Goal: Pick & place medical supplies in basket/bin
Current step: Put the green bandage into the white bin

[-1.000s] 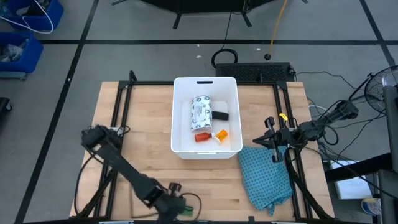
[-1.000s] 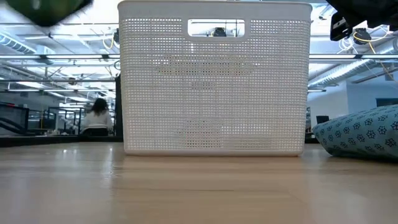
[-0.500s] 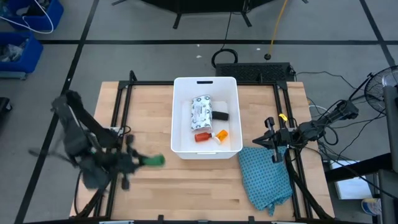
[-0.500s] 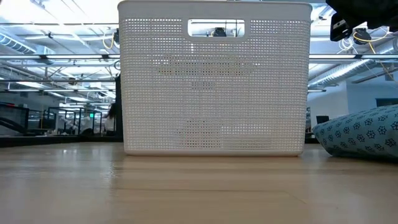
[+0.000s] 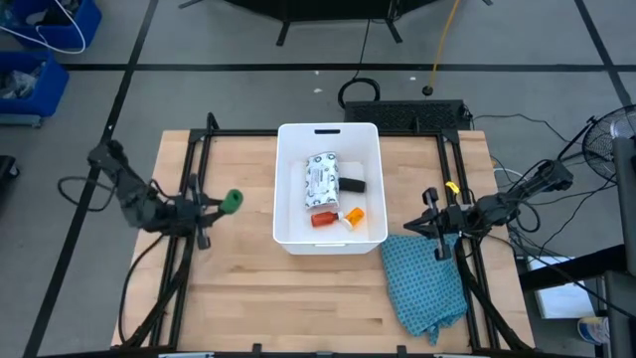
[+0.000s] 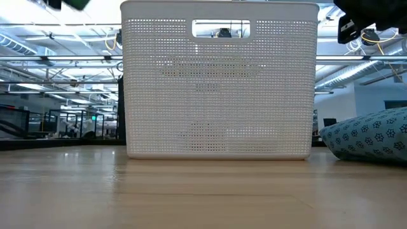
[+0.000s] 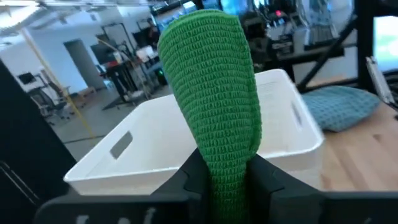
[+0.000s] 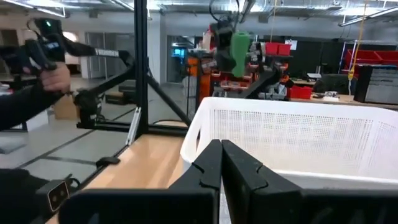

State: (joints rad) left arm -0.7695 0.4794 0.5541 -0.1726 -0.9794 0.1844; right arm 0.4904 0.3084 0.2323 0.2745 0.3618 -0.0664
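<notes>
My left gripper (image 5: 217,205) hovers left of the white bin (image 5: 280,189) and is shut on a green knitted tube (image 5: 232,202), a ribbed green piece that stands up in the middle of the left wrist view (image 7: 214,93). In the bin lie a white patterned packet (image 5: 321,179), a black block (image 5: 352,184), a red bottle (image 5: 324,219) and an orange vial (image 5: 353,215). No white little bottle shows. My right gripper (image 5: 437,227) waits shut to the right of the bin, over the teal cloth's far edge. My left gripper (image 7: 224,177) pinches the green tube by one end (image 7: 225,163) between its two fingers (image 7: 186,180). The fingers point about level toward the table's right, at the bin. The rest of the tube sticks out past the fingertips, lifted clear of the table.
The teal waffle cloth (image 5: 425,281) lies bunched near the table's right near corner, beside the bin. The bin's mesh wall (image 6: 219,89) stands tall in the low view. Black frame rails (image 5: 194,189) run along both table sides. Bare wood lies left of and in front of the bin.
My left arm has swung from the table's near edge out to the left and then toward the far edge, carrying the green tube. It now points the tube at the bin's left wall. The right arm has kept still.
</notes>
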